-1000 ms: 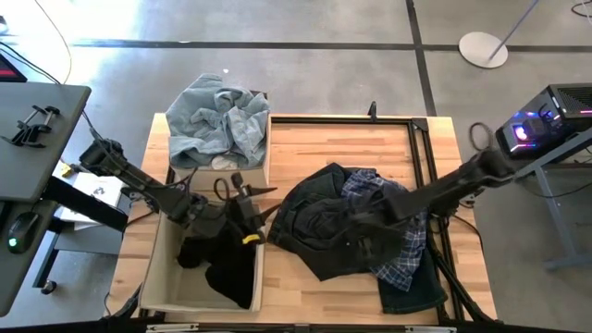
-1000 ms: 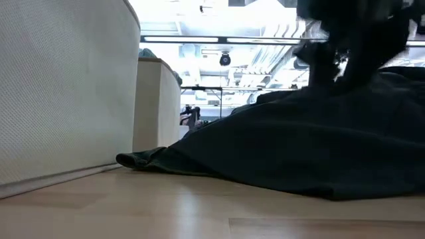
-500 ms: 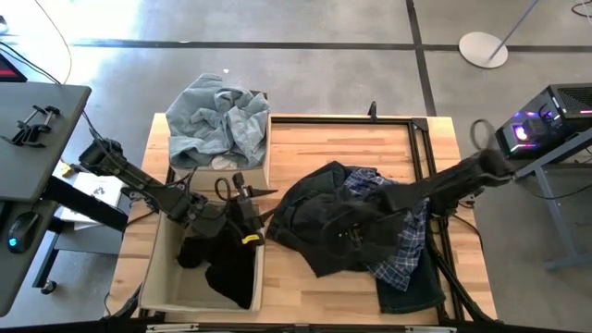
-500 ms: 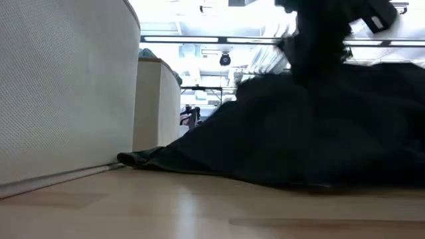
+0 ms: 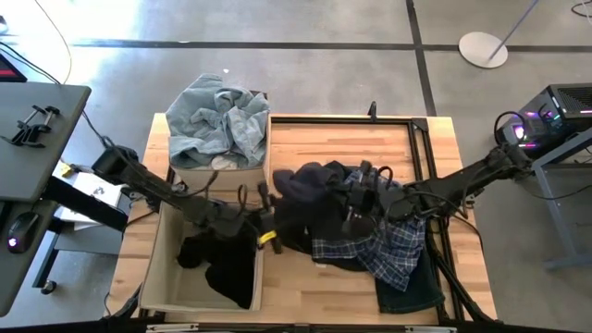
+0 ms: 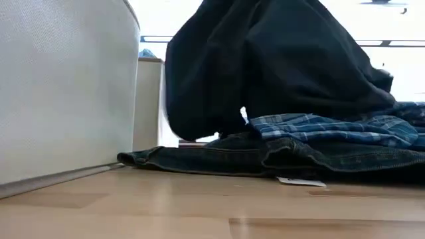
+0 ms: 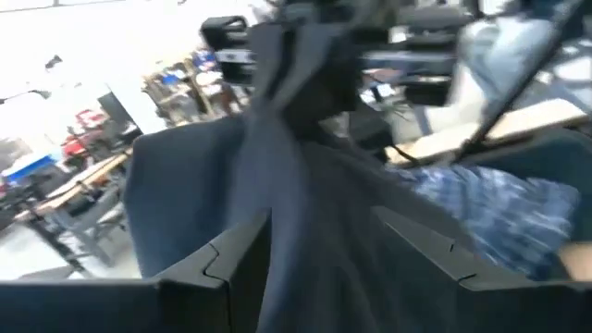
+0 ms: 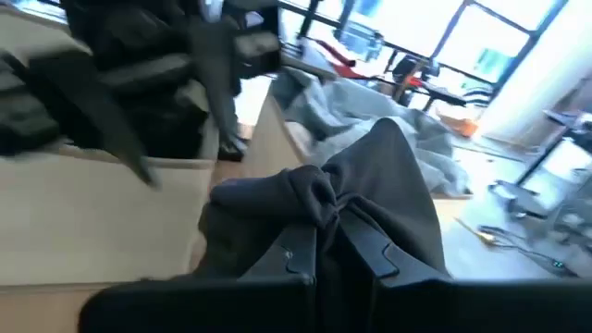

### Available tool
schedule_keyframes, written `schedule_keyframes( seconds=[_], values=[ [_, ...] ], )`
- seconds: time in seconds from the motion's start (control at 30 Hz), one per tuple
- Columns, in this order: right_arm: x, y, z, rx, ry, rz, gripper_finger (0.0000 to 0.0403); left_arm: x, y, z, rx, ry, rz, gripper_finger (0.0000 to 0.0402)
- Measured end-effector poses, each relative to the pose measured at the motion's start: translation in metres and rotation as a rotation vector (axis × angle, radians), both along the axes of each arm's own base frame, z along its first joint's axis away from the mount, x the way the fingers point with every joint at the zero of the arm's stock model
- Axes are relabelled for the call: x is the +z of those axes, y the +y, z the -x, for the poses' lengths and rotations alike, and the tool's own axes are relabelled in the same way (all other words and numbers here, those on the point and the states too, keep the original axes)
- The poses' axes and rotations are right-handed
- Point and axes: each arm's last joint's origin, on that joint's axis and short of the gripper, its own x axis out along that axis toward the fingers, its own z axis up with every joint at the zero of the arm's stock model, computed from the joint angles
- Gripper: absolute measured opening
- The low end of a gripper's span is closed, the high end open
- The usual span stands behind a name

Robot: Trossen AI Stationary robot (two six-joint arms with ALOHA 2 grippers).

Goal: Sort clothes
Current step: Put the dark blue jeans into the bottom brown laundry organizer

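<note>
No writing can be read anywhere; the only label is a small white tag lying on the bench under the dark jeans, its print too small to make out.

The right gripper is closed on a dark garment, lifted above the pile near the middle of the bench. The right wrist view shows the cloth bunched between its fingers. The left gripper reaches from over the near bin to the same dark garment; the left wrist view shows its fingers spread with the cloth hanging between them.

Only the low view shows the garment hanging clear of the plaid shirt. The high view and the right wrist view show the pale denim clothes heaped in the far bin and black clothes in the near bin at the bench's left edge.
</note>
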Motion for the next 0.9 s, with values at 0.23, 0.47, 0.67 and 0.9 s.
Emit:
schedule_keyframes(
  seconds=[0.23,0.47,0.67,0.9],
  values=[
    [-0.004,0.002,0.002,0.011,0.027,-0.034,0.0004,-0.007,0.028,-0.027,-0.144,-0.09,0.11,0.0182],
    [-0.007,0.004,0.002,0.052,0.05,-0.073,0.0005,-0.004,0.062,-0.037,-0.369,-0.12,0.24,0.0227],
    [-0.009,0.005,0.0,0.086,0.058,-0.083,0.0004,-0.003,0.082,-0.04,-0.511,-0.116,0.315,0.0249],
    [-0.007,0.008,-0.004,0.137,0.025,-0.079,0.0004,0.0,0.084,-0.041,-0.506,-0.139,0.264,0.0248]
  ],
)
